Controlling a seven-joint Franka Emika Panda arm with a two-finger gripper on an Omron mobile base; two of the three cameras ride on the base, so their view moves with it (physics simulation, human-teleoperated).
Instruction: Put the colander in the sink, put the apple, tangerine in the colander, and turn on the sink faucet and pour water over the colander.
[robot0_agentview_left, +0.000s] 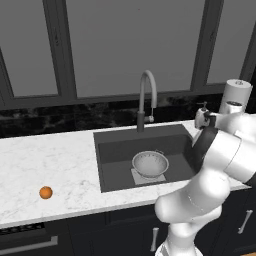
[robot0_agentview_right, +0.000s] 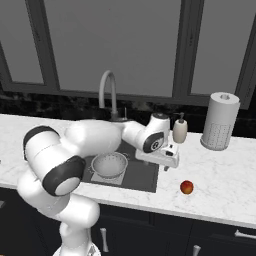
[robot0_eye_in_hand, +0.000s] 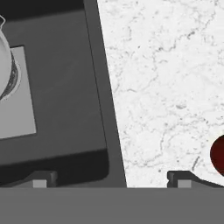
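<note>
The silver colander (robot0_agentview_left: 150, 164) sits in the dark sink (robot0_agentview_left: 115, 150) on its lighter bottom plate, below the grey gooseneck faucet (robot0_agentview_left: 146, 95). The orange tangerine (robot0_agentview_left: 45, 192) lies on the marble counter left of the sink. The red apple (robot0_agentview_right: 187, 187) lies on the counter right of the sink. My gripper (robot0_agentview_right: 171, 165) hangs open and empty over the sink's right rim, pointing down. In the hand view the gripper (robot0_eye_in_hand: 111, 180) straddles that rim, with the colander (robot0_eye_in_hand: 4, 65) at the left edge and the apple (robot0_eye_in_hand: 218, 154) at the right edge.
A white paper-towel roll (robot0_agentview_right: 220, 121) and a soap dispenser (robot0_agentview_right: 180, 130) stand at the back right of the counter. A dark backsplash and windows rise behind the faucet. The counter's front edge runs close to the apple.
</note>
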